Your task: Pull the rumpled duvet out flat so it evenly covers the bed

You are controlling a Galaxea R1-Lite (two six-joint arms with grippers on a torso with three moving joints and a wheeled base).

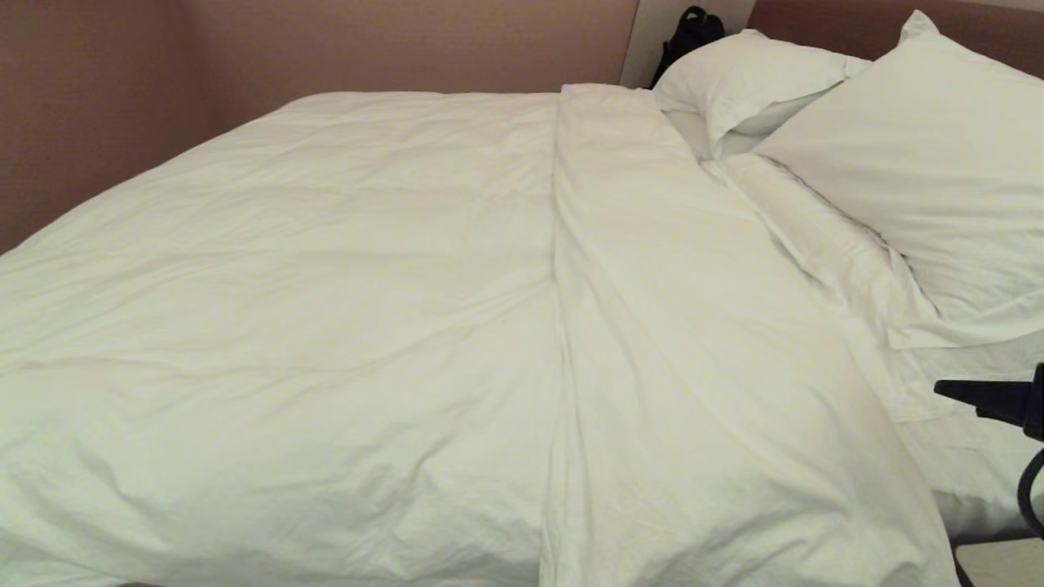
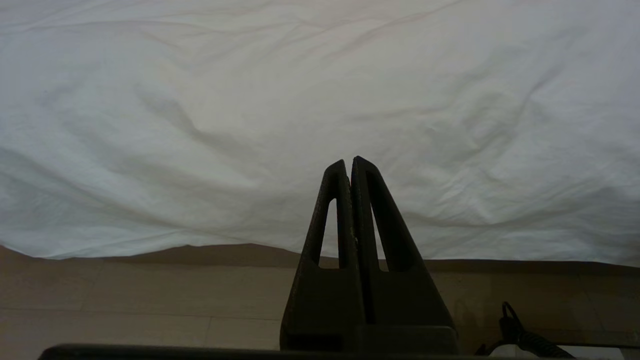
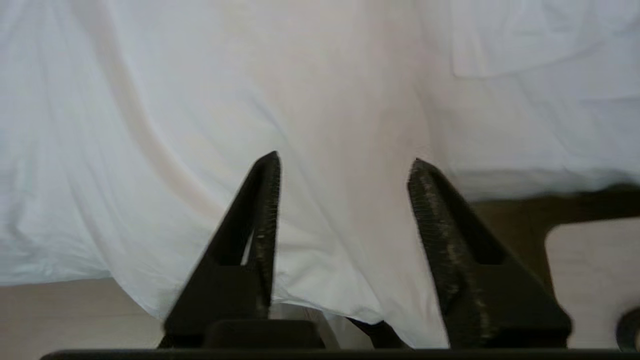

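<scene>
Nearest of all, the right gripper [image 3: 342,165] is seen in its wrist view with the jaws standing well apart and the hanging edge of the duvet [image 3: 320,125] lying between them. No pinch on the cloth can be made out, so the fabric is taken as framed rather than held. In the head view only a dark tip of that gripper [image 1: 991,398] is caught, low at the right edge of the bed.

The left gripper [image 2: 348,165] is seen pressed fully closed, holding nothing, poised by the draped side of the duvet [image 2: 320,110] above the floor [image 2: 125,300].

Moving up onto the bed [image 1: 979,489], the duvet [image 1: 326,310] is found spread across most of the mattress and spilling over the near side. A folded-back band [image 1: 652,326] is seen running from the near edge to the far side, doubled over the rest. Beside it, toward the pillows [image 1: 922,163], a strip of sheet is left bare.

The job is judged partly done: the broad left portion lies fairly smooth, while the fold is not yet drawn out toward the pillows and soft creases are left.

The duvet's long axis cannot be told with certainty; the fold line is seen running near to far, slightly slanted.

Farthest off, a dark object [image 1: 689,33] is glimpsed by the wall.
</scene>
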